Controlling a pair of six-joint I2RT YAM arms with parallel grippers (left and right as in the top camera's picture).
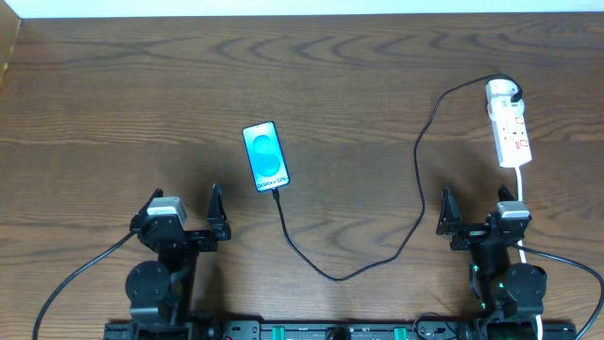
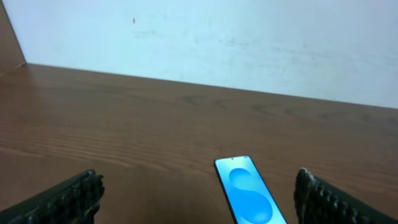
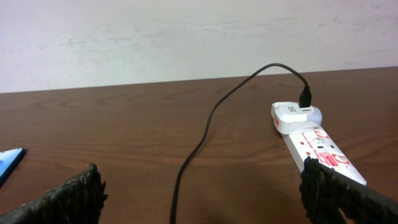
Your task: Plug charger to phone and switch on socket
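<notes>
Socket [image 1: 510, 127] near the far right corner, long axis running far-to-near, straight ahead of the spread right gripper [image 1: 475, 203], the nearer arm; left gripper [image 1: 186, 200] also spread, charger [image 1: 421, 179] tip meeting the near end of phone [image 1: 265, 156] mid-counter.

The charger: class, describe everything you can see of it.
The charger is a thin black cable lying slack on the table. One end meets the lower edge of the phone; it bends in a wide loop, then runs to a white adapter seated in the far end of the socket strip. Nothing else touches it.
</notes>
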